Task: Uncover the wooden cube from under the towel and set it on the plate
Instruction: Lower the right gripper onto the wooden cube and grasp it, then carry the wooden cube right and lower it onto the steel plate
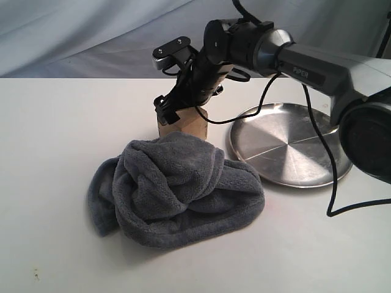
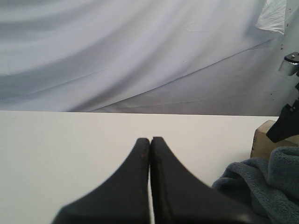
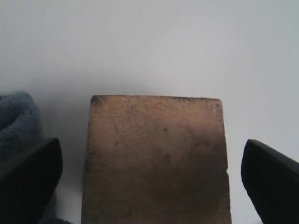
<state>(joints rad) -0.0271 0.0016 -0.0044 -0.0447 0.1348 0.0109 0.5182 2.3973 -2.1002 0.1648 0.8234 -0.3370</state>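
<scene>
The wooden cube (image 1: 185,124) stands on the white table just behind the bunched dark grey towel (image 1: 177,188), uncovered. My right gripper (image 1: 177,110) is lowered over the cube and open. In the right wrist view the cube's top face (image 3: 156,158) lies between the two dark fingers (image 3: 28,175), with a gap on each side. The shiny steel plate (image 1: 287,143) lies right of the cube, with nothing on it. My left gripper (image 2: 150,140) is shut with nothing in it, high over the table; the towel (image 2: 261,184) and a cube corner (image 2: 266,135) show beside it.
A black cable (image 1: 333,183) from the right arm hangs across the plate and onto the table. A pale draped backdrop (image 1: 91,30) closes off the far side of the table.
</scene>
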